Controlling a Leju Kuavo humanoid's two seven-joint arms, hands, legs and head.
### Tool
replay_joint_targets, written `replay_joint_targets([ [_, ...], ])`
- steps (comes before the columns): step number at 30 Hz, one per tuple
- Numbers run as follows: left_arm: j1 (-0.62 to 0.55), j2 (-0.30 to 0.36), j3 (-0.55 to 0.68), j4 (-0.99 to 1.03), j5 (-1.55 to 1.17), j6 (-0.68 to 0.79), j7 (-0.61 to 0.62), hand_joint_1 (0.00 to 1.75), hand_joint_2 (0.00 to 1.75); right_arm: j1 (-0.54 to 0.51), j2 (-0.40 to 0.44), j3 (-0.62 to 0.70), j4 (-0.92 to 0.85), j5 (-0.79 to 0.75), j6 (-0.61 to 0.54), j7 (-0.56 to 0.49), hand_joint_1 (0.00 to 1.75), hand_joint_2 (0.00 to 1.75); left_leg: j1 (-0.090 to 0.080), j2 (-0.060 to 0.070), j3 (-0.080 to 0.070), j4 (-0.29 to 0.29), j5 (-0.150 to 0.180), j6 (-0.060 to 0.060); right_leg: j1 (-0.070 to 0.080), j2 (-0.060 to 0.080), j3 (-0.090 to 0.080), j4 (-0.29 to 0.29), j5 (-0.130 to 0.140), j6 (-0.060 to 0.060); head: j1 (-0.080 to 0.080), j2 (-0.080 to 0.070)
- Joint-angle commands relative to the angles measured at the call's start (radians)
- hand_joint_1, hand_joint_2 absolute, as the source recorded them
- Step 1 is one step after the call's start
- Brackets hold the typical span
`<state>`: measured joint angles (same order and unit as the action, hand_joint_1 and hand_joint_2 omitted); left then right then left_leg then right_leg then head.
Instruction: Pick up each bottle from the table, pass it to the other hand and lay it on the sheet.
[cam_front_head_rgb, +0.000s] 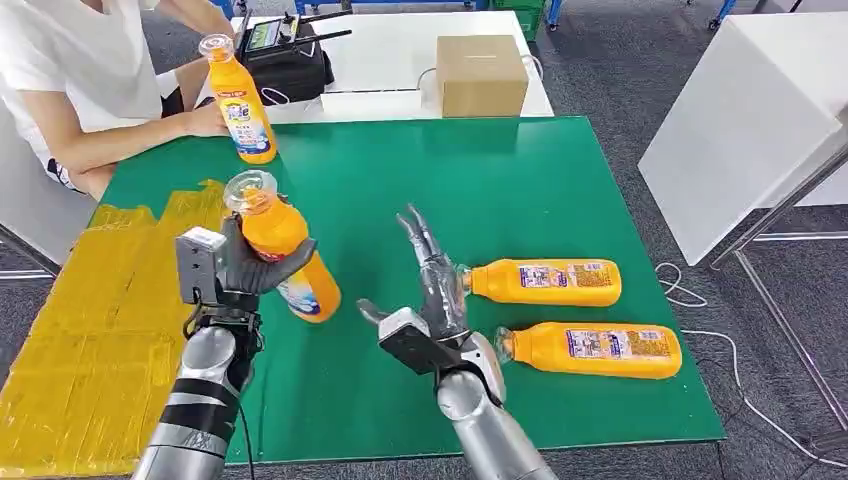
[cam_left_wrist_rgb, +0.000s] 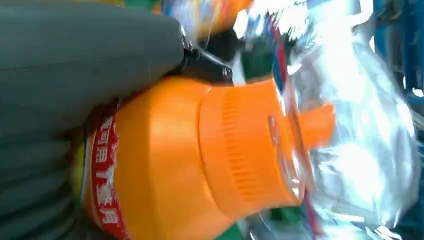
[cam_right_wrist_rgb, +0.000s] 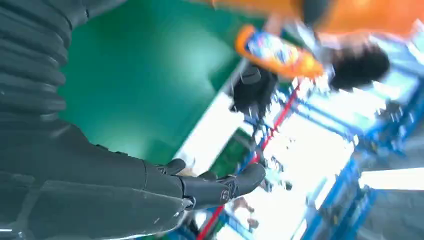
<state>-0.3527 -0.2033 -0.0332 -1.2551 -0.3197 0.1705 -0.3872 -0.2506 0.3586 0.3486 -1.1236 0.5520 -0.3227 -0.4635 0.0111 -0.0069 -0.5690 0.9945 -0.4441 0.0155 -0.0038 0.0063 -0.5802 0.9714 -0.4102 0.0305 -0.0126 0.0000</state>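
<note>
Two bottles (cam_front_head_rgb: 545, 282) lie beside the spread, empty right hand (cam_front_head_rgb: 432, 290); left hand (cam_front_head_rgb: 250, 270) grasps a tilted bottle (cam_front_head_rgb: 285, 245), its ribbed cap (cam_left_wrist_rgb: 245, 150) seen close at the wrist.

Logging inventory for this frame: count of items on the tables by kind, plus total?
Orange bottles: 4 — one held by the left hand, one upright by the person, two lying on the green table
Cardboard box: 1
Black bag: 1
Yellow sheet: 1
Total: 7
</note>
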Motion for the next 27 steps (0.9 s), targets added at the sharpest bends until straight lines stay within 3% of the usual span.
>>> replay_joint_targets([
  [1,-0.15,0.089,0.149,0.067,-0.497,0.34,0.077,1.75,1.75,0.089,-0.038,-0.083,-0.329,-0.043,0.054,0.028,0.0,1.75,0.0,-0.001,0.0,0.0,0.0,0.0,0.0,-0.002,0.001,0.001,-0.001,-0.001,0.0,0.0],
  [5,-0.176,0.201,0.149,0.238,-1.074,0.528,0.247,1.75,1.75,0.116,-0.085,-0.082,-0.424,-0.115,0.056,0.022,0.0,1.75,0.0,0.0,0.004,-0.001,-0.001,-0.001,0.0,-0.001,0.004,0.0,-0.001,-0.001,0.0,0.0],
  [8,-0.144,0.25,0.145,0.256,-1.251,0.528,0.301,1.75,1.75,0.131,-0.123,-0.099,-0.482,-0.157,0.041,0.003,0.0,1.75,0.0,0.002,0.007,-0.003,-0.001,0.0,0.0,-0.001,0.006,-0.002,-0.001,-0.001,0.0,0.0],
  [13,-0.14,0.261,0.126,0.26,-1.251,0.528,0.315,1.75,1.75,0.132,-0.126,-0.1,-0.485,-0.16,0.04,0.003,0.0,1.75,0.001,0.002,0.005,-0.001,-0.002,0.0,0.001,-0.001,0.005,-0.001,-0.002,0.0,0.0,0.0],
  [17,-0.136,0.407,-0.144,0.339,-1.251,0.528,0.53,1.75,1.75,0.121,-0.145,-0.081,-0.455,-0.186,0.027,-0.01,0.0,1.75,0.0,0.001,0.003,-0.001,0.0,0.0,0.0,-0.001,0.003,-0.001,-0.001,0.0,0.0,0.0],
  [27,-0.137,0.408,-0.15,0.409,-1.251,0.528,0.507,1.75,1.75,0.102,-0.149,-0.064,-0.421,-0.186,0.024,-0.012,0.0,1.75,0.0,0.004,0.004,-0.001,-0.001,0.0,0.0,0.002,0.003,-0.001,0.0,0.0,0.0,0.0],
])
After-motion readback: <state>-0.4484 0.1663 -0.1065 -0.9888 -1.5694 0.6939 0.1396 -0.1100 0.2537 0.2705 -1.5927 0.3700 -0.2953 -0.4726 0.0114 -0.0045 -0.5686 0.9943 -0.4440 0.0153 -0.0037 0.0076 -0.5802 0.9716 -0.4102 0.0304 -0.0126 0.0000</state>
